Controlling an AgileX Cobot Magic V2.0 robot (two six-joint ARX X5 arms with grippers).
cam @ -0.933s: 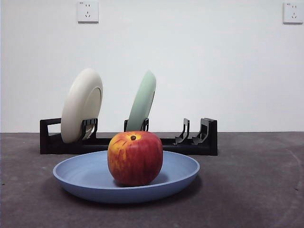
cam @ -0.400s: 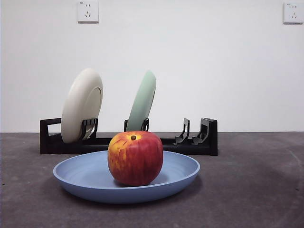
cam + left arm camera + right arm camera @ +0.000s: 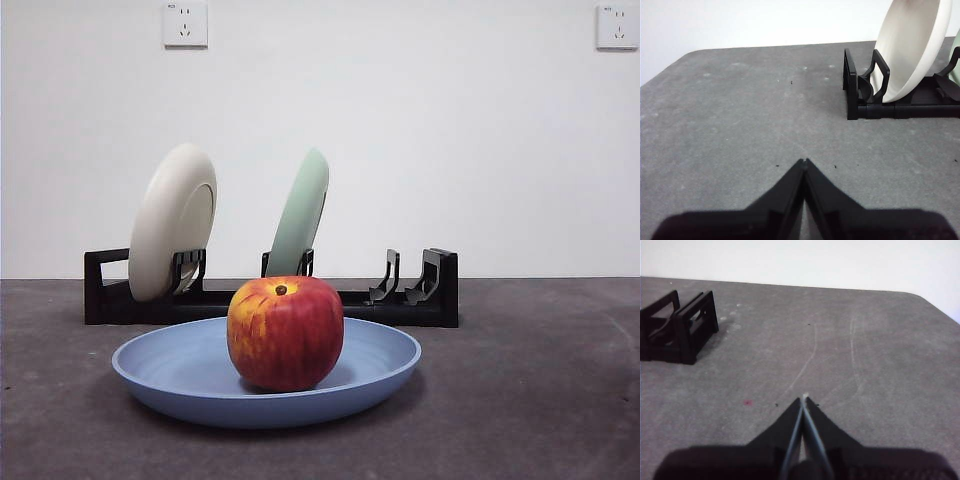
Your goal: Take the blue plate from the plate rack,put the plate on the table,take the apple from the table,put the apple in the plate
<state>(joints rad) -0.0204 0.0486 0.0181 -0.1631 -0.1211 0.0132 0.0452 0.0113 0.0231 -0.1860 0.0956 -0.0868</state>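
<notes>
Grey surface (image 3: pixel 540 400) under a white wall (image 3: pixel 450 150)

We see the apple (image 3: pixel 285 333) in the blue plate (image 3: pixel 180 375); left tool (image 3: pixel 804 162) and right tool (image 3: pixel 804 399) pinched together, holding nothing.

grey table (image 3: pixel 540 400), blue plate (image 3: pixel 180 375), plate rack (image 3: pixel 440 290)

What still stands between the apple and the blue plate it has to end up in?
Nothing visible: the apple already sits in the blue plate on the table, in front of the plate rack. Both grippers are shut, away from it.
</notes>
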